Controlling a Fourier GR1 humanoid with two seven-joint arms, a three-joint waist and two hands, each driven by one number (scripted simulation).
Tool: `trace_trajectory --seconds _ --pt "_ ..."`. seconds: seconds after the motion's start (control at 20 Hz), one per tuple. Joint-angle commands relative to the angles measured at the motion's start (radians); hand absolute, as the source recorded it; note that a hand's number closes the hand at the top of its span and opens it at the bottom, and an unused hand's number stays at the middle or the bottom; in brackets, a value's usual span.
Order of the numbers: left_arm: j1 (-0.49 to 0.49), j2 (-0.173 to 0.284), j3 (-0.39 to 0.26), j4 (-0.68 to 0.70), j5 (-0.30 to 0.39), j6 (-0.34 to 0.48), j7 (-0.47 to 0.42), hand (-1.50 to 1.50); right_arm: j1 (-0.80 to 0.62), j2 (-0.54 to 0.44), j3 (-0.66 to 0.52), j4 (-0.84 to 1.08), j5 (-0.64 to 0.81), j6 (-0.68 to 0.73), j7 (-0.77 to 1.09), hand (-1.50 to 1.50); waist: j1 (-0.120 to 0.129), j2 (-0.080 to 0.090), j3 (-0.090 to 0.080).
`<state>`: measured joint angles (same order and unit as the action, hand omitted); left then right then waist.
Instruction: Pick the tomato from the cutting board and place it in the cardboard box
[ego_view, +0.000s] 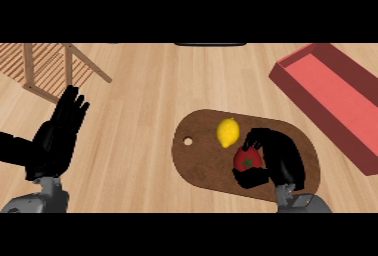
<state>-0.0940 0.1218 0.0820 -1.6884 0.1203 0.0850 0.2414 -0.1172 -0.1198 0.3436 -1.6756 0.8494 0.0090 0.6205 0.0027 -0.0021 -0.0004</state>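
Observation:
A red tomato lies on the dark brown cutting board, right of centre. My right hand is curled round the tomato, fingers over its top and thumb under it, hiding part of it. A red open box stands at the right, running from the top edge toward the lower right. My left hand rests open at the left with its fingers pointing up, away from the board.
A yellow lemon lies on the board just above the tomato. A wooden slatted rack stands at the upper left. A dark object shows at the top edge.

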Motion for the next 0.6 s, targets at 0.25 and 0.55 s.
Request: trace_trajectory --seconds 0.25,0.55 --pt "-0.015 -0.007 -0.009 0.001 -0.023 0.020 0.004 0.00 -0.082 -0.122 0.426 -0.166 0.161 0.192 -0.259 1.50 0.001 -0.006 0.000" --pt "-0.049 -0.010 0.005 0.029 -0.025 0.031 0.000 0.00 -0.023 -0.190 0.490 -0.450 0.225 0.303 -0.217 1.50 -0.011 -0.001 0.000"
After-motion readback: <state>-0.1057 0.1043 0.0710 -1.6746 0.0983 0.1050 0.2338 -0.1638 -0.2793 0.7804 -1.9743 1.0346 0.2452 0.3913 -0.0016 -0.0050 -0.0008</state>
